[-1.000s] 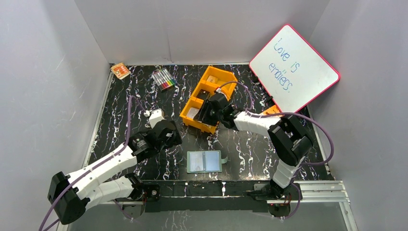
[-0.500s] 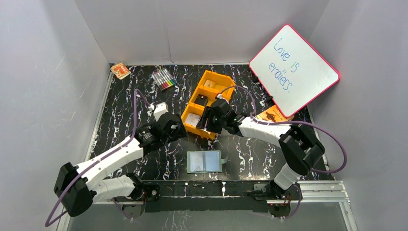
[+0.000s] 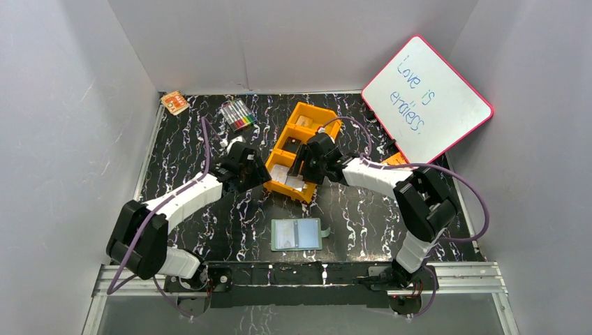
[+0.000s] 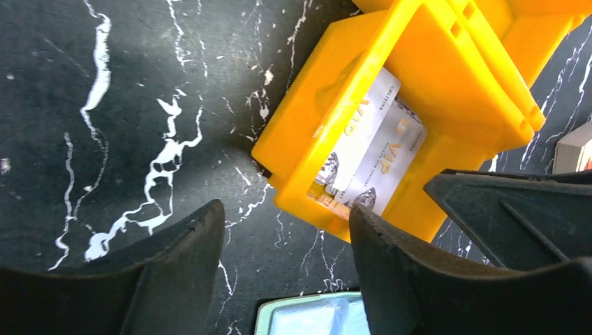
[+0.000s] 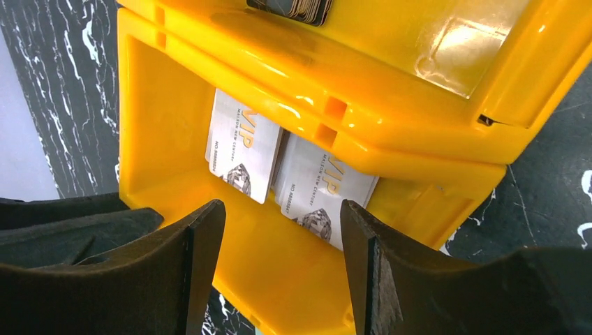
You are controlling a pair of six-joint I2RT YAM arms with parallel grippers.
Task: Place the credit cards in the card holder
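Credit cards (image 5: pixel 241 150) are what you are after. Two of them lie flat, side by side, in the end box of the orange tray, the box nearest you.

Start with the big things. The black table (image 3: pixel 188 139) has the tray (image 4: pixel 433 70) near its middle. The green card holder (image 3: pixel 296 234) lies open on the table, closer to you than the tray and apart from it. The left pincer (image 4: pixel 283 230) hangs just outside the tray's near corner, fingers spread, nothing in them. The right pincer (image 5: pixel 279 223) hangs over the box with the cards, fingers spread too, and empty.

I think the job now is to pick up one card. Cards are thin and flat, so they will be hard to pinch from on top. Use the right pincer, as it is right above them. Go down slowly, put one finger at a card's edge, and try to tip it up against the tray wall. Take only one, because the two lie so close that the other may come along. Bring the left pincer to the tray's edge and grip it to hold the tray steady.
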